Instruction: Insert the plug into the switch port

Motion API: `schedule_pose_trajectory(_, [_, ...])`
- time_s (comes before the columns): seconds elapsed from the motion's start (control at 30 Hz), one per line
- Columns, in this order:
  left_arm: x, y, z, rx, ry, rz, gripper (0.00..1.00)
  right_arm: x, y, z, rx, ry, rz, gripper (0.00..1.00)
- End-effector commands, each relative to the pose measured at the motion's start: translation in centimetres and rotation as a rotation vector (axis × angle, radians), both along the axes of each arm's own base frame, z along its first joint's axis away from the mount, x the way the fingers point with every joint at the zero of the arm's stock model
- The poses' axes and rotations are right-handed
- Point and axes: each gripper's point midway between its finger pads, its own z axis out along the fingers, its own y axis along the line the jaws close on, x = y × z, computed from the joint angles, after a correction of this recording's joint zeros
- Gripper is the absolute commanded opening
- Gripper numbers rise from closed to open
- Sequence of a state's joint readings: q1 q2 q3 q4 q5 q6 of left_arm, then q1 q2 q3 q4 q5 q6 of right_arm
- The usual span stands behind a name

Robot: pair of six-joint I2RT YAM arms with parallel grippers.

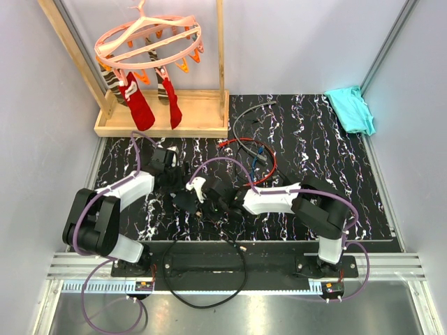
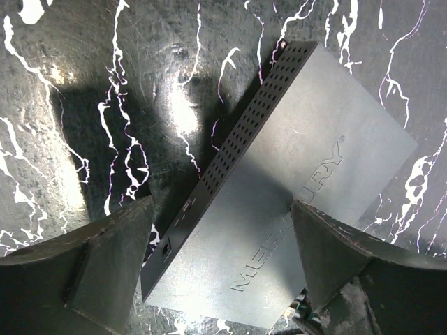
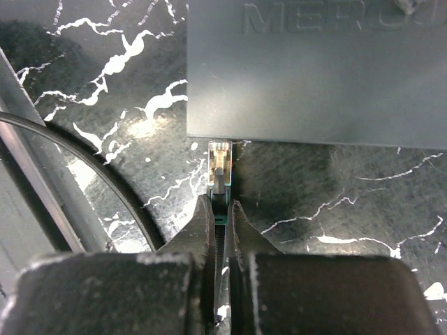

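One plug (image 3: pixel 220 167), one flat black box (image 3: pixel 314 77), two grippers. The right gripper (image 3: pixel 221 209) is clamped on the plug, whose tip points to 12 o'clock, just beside the box's near edge. The left gripper (image 2: pixel 222 206) has its fingers apart, one of them over the box. One port (image 2: pixel 166 246) shows on the box's thin edge, at 7 o'clock in the left wrist view.
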State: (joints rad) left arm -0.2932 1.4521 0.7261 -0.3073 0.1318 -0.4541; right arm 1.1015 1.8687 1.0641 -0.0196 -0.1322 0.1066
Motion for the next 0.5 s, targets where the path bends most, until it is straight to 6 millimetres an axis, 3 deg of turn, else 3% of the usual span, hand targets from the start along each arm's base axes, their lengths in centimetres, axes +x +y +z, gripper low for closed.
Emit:
schedule_pose_trajectory(0.0, [-1.4,-0.1,-0.2,-0.021,0.040,0.001,0.85,0.6,1.1,1.2,0.016,-0.029,-0.019,0.00])
schedule_pose_trajectory(0.47, [-2.0,-0.2,-0.5,-0.049,0.065,0.046,0.83,1.0,1.7,3.0,0.049,-0.075,-0.004,0.00])
